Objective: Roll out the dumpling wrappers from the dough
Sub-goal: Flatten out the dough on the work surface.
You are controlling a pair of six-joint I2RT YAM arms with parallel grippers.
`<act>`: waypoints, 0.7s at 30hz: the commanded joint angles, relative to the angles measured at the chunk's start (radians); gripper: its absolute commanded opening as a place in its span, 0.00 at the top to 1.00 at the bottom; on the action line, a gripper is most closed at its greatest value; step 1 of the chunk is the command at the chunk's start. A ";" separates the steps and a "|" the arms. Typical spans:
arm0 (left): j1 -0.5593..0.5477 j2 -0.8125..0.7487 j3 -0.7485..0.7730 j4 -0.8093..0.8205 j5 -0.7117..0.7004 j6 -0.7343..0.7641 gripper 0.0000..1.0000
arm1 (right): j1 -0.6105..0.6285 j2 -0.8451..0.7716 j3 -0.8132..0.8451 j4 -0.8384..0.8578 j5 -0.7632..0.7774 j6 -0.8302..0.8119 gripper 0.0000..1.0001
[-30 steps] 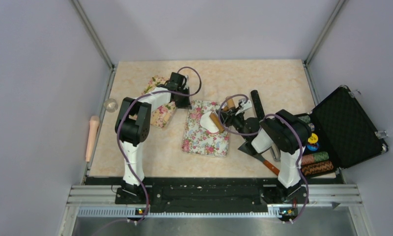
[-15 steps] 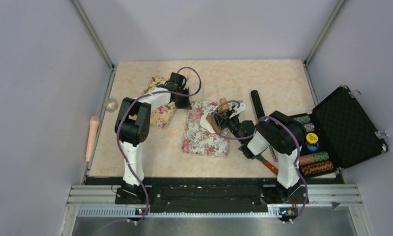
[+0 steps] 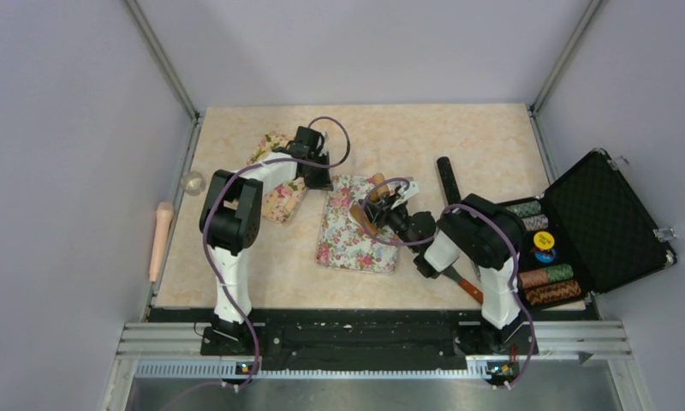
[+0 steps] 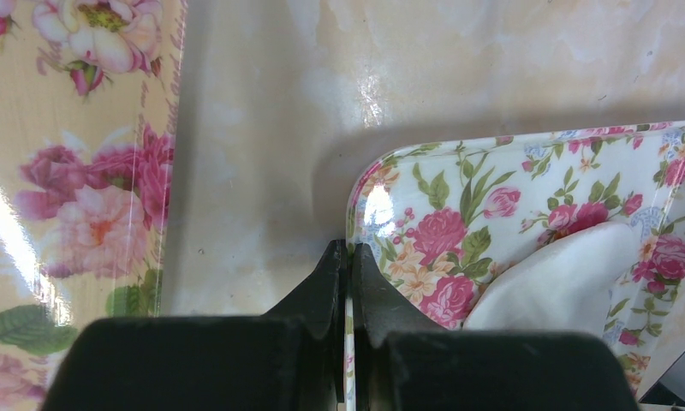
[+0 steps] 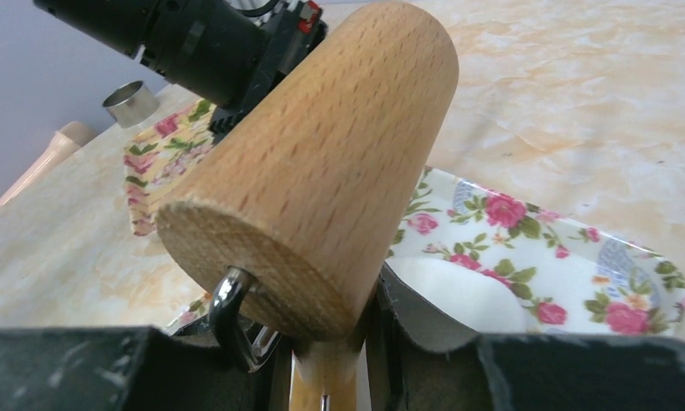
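L fingers (image 4: 326, 287) narrow, pinched on the rim at the far-left corner of the floral tray (image 3: 359, 240), which sits mid-worktop (image 3: 459, 137). R fingers (image 5: 382, 351) closed round the wooden handle of a small roller (image 5: 322, 163), drum w/ wire yoke, held over the tray's far half. Dumpling wrapper (image 5: 459, 295) lies inside that tray, white and flat, just below and beside the drum; can't tell if they touch. 2nd floral tray (image 3: 275, 184) near the worktop's left edge, apart from the first. Metal ring (image 5: 132, 103) and a wooden pin (image 3: 160, 240) sit at the left edge. Open chip case (image 3: 604, 223) at the right edge.
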 commanded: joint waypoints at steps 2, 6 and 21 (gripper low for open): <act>-0.010 -0.047 -0.018 -0.054 0.013 0.002 1.00 | 0.048 0.097 -0.024 -0.086 -0.035 -0.036 1.00; -0.009 -0.049 -0.019 -0.053 0.012 0.000 1.00 | 0.063 0.106 -0.013 -0.082 -0.035 -0.038 1.00; -0.010 -0.050 -0.021 -0.049 0.007 0.002 1.00 | -0.041 0.029 0.011 -0.039 -0.240 0.046 1.00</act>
